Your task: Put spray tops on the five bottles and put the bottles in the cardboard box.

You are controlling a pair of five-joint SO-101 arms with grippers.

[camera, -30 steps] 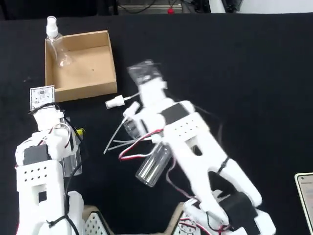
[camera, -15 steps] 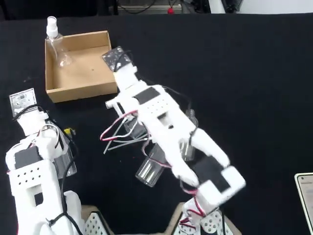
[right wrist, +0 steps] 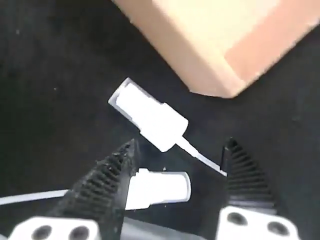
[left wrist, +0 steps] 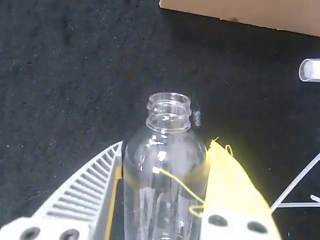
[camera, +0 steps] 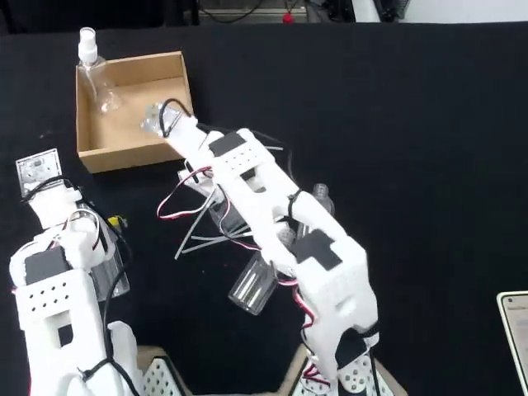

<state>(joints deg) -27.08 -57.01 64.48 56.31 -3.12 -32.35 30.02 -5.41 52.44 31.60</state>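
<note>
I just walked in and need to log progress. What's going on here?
The left gripper is shut on an uncapped clear bottle. The right gripper hovers open over two loose spray tops on the table beside the cardboard box. One capped bottle is in the box; an open bottle lies by that arm.

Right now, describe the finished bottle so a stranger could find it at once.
Find the cardboard box at the far left of the table. A clear bottle sits in its far left corner. It alone is boxed, and it wears a white spray top.
</note>
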